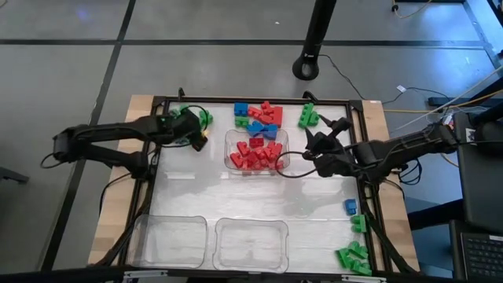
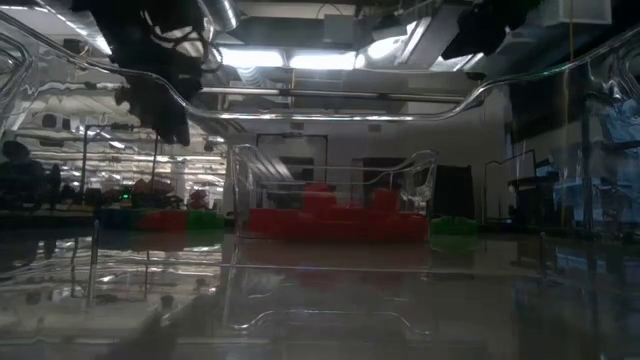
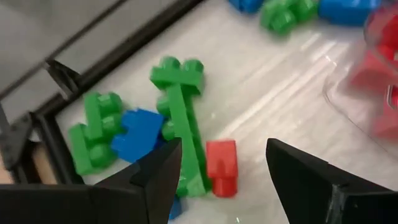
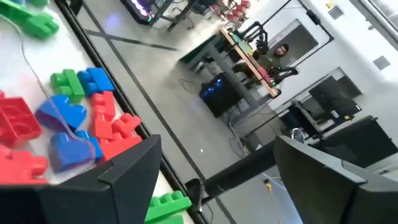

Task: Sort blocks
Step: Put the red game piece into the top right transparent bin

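My left gripper (image 1: 196,132) hovers open over a small cluster at the table's far left. In the left wrist view (image 3: 224,171), a red block (image 3: 221,167) lies on the table between the fingers. Beside it are a long green block piece (image 3: 183,134), a blue block (image 3: 140,134) and a green block (image 3: 93,130). My right gripper (image 1: 318,141) is open and empty, right of the clear tray (image 1: 229,161) that holds red blocks (image 1: 255,153). It points about level toward the far edge (image 4: 217,180). A mixed pile of red, blue and green blocks (image 1: 259,118) lies behind the tray.
Two clear trays (image 1: 169,240) (image 1: 251,244) stand at the near edge. Green blocks (image 1: 306,116) lie at the far right of the pile. More green blocks (image 1: 354,255) and a blue one (image 1: 350,206) lie by the right rim. A black frame (image 1: 259,100) borders the table.
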Robot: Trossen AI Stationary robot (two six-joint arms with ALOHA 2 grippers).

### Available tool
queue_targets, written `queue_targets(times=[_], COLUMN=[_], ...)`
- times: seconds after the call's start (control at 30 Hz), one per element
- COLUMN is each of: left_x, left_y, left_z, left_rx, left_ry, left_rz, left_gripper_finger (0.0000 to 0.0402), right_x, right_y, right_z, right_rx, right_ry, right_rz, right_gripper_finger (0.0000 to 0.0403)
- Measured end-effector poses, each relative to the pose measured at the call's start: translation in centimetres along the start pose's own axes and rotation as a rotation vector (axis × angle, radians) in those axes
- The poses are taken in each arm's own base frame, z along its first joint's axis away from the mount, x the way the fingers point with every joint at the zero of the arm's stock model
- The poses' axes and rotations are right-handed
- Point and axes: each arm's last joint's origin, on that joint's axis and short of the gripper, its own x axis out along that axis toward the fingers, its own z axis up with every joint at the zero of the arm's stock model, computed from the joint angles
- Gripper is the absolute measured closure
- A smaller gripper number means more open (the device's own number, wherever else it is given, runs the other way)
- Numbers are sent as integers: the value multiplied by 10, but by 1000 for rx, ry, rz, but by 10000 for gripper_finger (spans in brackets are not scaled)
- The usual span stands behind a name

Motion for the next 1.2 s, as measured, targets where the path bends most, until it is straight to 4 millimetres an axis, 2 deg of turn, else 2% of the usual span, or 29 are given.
queue_targets(times=[0.2, 0.53, 0.8, 1.2], left_x=[22, 64, 72, 72], left_y=[-1, 1, -2, -4], left_z=[-6, -12, -14, -12], left_rx=[19, 32, 49, 15], left_ry=[118, 258, 293, 274], left_rz=[16, 26, 4, -16], left_gripper_finger=[176, 176, 176, 176], right_x=[5, 6, 6, 6], right_y=[5, 8, 9, 9], right_z=[8, 11, 10, 10], right_rx=[-2, -50, -53, -53], right_ry=[-15, -22, -22, -23], right_rz=[-67, -17, -3, 17], right_gripper_finger=[91, 91, 91, 91])
